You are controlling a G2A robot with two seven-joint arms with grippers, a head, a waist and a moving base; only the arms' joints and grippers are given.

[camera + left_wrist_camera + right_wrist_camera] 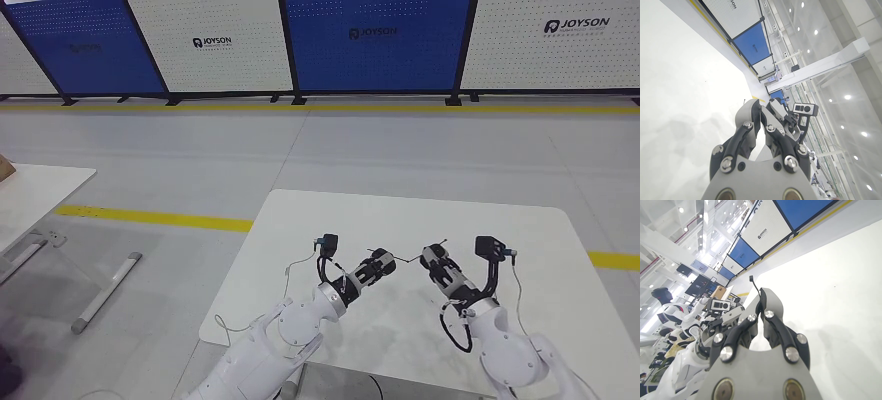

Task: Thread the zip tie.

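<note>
From the top view, both tools meet above the middle of the worktop (300, 225), tips almost touching. The left tool (378, 265) and right tool (432, 256) face each other, and a thin length of the tie (405, 261) bridges the gap between them. This view gives you their alignment, but not the tie's head.

In the left wrist view, the left tool (759, 108) has its jaws closed to a hairline. A dark sliver (744, 100) pokes out beside one finger. I judge it to be the tie's tail, pinched there.

In the right wrist view, the right tool (760, 298) is clamped on the strap, with the head (751, 277) standing free beyond the tips.

To thread well, line the tail up square with the head's slot. Move slowly, since the free strap will likely flex. Steer by the right wrist view, where the head is plain to see.
</note>
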